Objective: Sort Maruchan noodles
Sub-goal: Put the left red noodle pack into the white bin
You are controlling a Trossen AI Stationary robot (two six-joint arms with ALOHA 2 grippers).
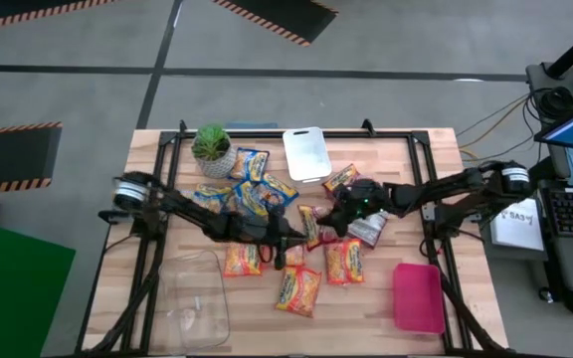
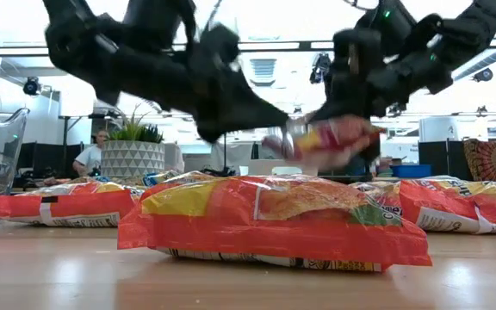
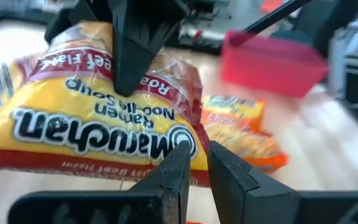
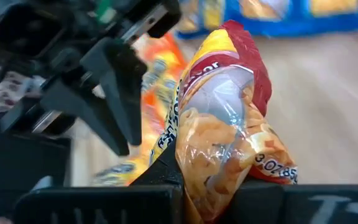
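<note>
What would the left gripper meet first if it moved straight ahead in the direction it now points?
Probably the red-and-yellow Maruchan packet held by the right gripper: it fills the left wrist view just beyond the left gripper. Their exact separation is unclear.

Plant pot (image 1: 212,147) at table (image 1: 436,149) back left; white bin (image 1: 306,153) to its right; noodle packets (image 1: 257,189) spread between them and toward table middle; more packets (image 1: 299,289) nearer front; clear tub (image 1: 195,298) at front left; open box (image 1: 419,296) at front right; one packet (image 1: 311,227) lifted between left gripper (image 1: 296,239) and right gripper (image 1: 334,221), above table centre.
</note>
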